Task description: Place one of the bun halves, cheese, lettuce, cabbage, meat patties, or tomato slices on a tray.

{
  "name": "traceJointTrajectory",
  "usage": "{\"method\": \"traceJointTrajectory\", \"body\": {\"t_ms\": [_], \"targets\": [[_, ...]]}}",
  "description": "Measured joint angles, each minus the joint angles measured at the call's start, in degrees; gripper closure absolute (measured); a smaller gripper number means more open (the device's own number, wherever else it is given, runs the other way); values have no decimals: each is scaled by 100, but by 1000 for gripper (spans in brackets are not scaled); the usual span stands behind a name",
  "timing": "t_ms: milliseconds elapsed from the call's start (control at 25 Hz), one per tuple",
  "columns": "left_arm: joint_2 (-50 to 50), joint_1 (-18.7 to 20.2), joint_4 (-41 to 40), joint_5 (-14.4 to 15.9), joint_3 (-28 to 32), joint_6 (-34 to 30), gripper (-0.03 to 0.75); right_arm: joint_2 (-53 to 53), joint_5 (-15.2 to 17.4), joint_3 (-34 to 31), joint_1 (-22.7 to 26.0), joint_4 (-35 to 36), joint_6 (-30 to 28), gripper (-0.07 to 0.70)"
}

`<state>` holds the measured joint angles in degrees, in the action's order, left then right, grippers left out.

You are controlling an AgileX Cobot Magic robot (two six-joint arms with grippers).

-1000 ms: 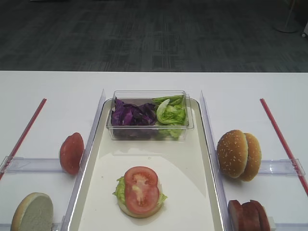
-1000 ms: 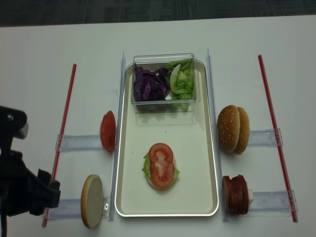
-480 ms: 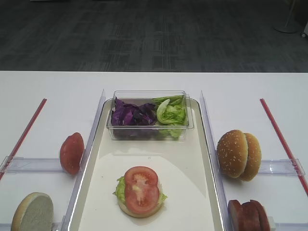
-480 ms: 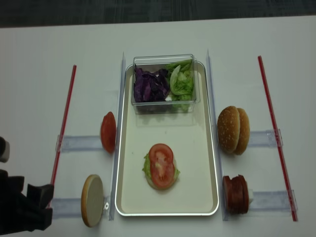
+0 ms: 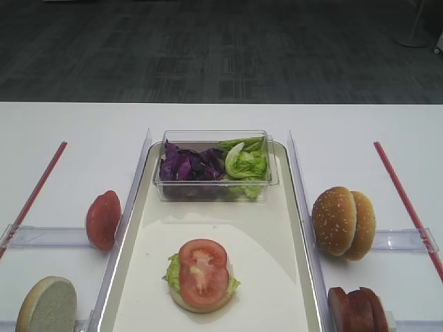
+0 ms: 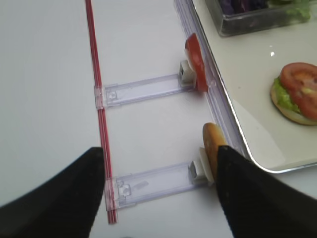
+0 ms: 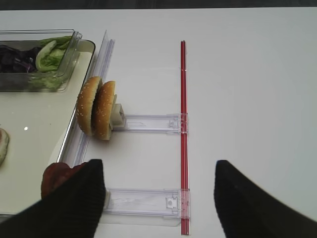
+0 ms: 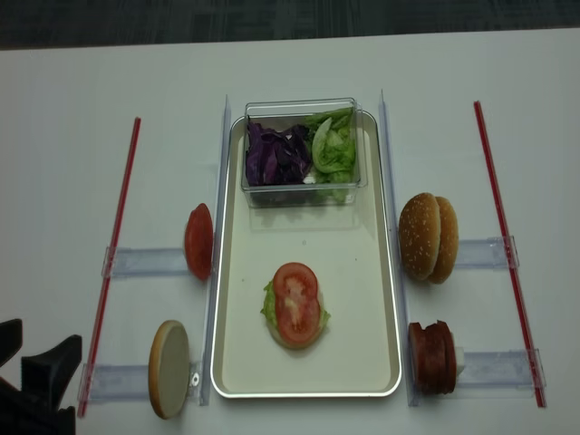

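On the cream tray (image 8: 353,263) lies a stack of pale bun bottom, lettuce and a tomato slice (image 8: 296,304) on top. Left of the tray, another tomato slice (image 6: 195,54) and a bun half (image 6: 213,148) stand on edge in clear holders. Sesame bun tops (image 7: 96,110) and meat patties (image 7: 57,176) stand right of the tray. My left gripper (image 6: 158,198) is open and empty over the near left holder, with its fingers showing at the lower left corner of the realsense view. My right gripper (image 7: 158,198) is open and empty short of the near right holder.
A clear box (image 5: 214,138) at the tray's far end holds purple cabbage (image 5: 190,164) and green lettuce (image 5: 247,162). Red strips (image 8: 113,245) (image 8: 503,236) run along both sides of the table. Clear upright rails (image 8: 220,163) flank the tray.
My left arm has pulled back toward the near left corner. A second ago it stood large beside the red strip; only its fingertips show now. Nothing on the table moved.
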<state>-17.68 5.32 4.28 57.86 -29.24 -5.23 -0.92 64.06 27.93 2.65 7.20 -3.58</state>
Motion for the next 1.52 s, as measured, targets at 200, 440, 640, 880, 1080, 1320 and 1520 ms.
{"method": "traceJointTrajectory", "body": {"t_ms": [200,440,640,880,1080,1320,1520], "targets": [[555,0,0,33,0,64,258,0,0,0,0,0,0,131],[1119,0,0,17,14,90,258,0,0,0,0,0,0,131],[1550,0,0,-179,136,101,258,0,0,0,0,0,0,131],[1828,0,0,-325,194,101,275,0,0,0,0,0,0,131],[1843,0,0,-388,231,112,279,0,0,0,0,0,0,131],[1843,0,0,-378,231,175,279,0,0,0,0,0,0,131],[1843,0,0,-144,155,212,280,0,0,0,0,0,0,131]]}}
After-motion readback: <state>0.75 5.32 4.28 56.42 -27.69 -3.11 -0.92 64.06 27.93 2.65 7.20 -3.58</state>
